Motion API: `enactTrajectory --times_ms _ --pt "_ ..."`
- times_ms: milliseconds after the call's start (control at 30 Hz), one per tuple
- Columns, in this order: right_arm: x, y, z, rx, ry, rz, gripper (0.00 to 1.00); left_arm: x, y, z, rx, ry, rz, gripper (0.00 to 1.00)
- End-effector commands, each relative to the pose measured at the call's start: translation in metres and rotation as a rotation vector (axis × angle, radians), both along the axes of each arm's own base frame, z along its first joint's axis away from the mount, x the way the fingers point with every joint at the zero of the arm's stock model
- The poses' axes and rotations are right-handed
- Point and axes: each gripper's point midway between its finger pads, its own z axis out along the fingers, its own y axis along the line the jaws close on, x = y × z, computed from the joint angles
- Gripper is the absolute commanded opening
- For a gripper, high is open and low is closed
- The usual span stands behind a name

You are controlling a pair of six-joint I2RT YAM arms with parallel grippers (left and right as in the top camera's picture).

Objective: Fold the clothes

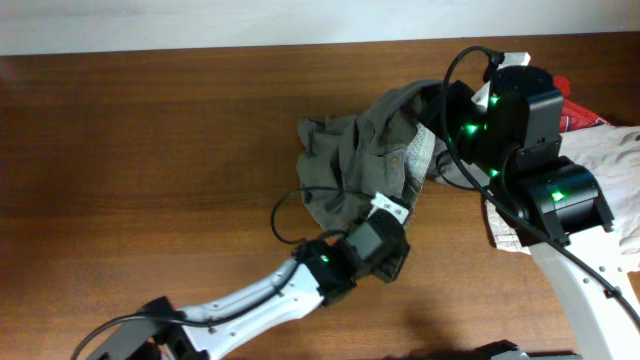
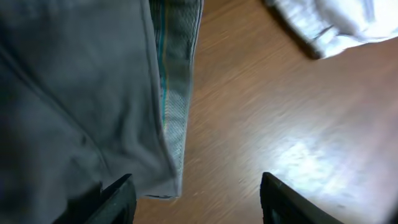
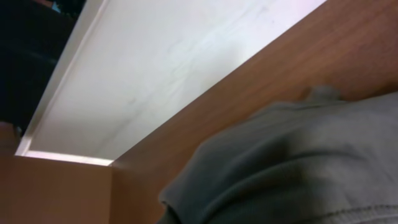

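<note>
The clothes, olive-grey shorts (image 1: 355, 150), lie bunched and wrinkled right of the table's middle. Their upper right part is drawn up to my right gripper (image 1: 445, 118). In the right wrist view the grey cloth (image 3: 298, 162) fills the lower part and hides the fingers; the gripper is shut on it. My left gripper (image 1: 385, 225) hangs over the shorts' near edge. In the left wrist view the left gripper (image 2: 199, 202) is open. A hem corner of the shorts (image 2: 168, 180) lies between its fingers, close to the left finger (image 2: 118, 199).
Paler beige shorts (image 1: 610, 170) lie at the right under the right arm, seen as pale cloth (image 2: 336, 25) in the left wrist view. A red T-shirt (image 1: 575, 112) shows behind that arm. Bare wooden table (image 1: 150, 150) stretches to the left.
</note>
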Motion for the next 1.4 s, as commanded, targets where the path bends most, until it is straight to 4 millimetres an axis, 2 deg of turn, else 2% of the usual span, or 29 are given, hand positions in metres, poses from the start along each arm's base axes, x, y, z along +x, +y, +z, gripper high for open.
enactTrajectory --times_ms 0,400,633,800,933,1067,1233,1300,1367 --pt "0.000 0.005 0.017 0.039 -0.042 0.026 0.04 0.025 0.005 0.011 0.058 -0.122 0.124 0.66" --pt "-0.002 0.014 0.025 0.066 -0.063 0.073 0.04 0.045 0.020 -0.012 0.175 -0.173 0.260 0.66" --pt "-0.003 0.018 0.030 0.081 -0.080 0.097 0.04 0.061 0.028 -0.005 0.239 -0.241 0.334 0.65" --pt "-0.004 0.022 0.039 0.093 -0.099 0.119 0.04 0.068 0.041 -0.018 0.323 -0.206 0.350 0.65" --pt "-0.005 0.022 0.047 0.098 -0.117 0.122 0.04 0.078 0.060 -0.019 0.367 -0.185 0.392 0.52" --pt "-0.006 0.022 0.058 0.101 -0.140 0.123 0.04 0.087 0.082 -0.015 0.433 -0.184 0.437 0.28" --pt "-0.006 0.020 0.066 0.085 -0.166 0.123 0.04 0.092 0.107 -0.007 0.520 -0.149 0.470 0.08" --pt "-0.006 0.018 0.064 0.039 -0.174 0.124 0.04 0.096 0.120 0.005 0.562 -0.152 0.495 0.03" --pt "-0.006 0.007 0.052 -0.020 -0.140 0.083 0.04 0.104 0.137 0.027 0.610 -0.183 0.540 0.01"
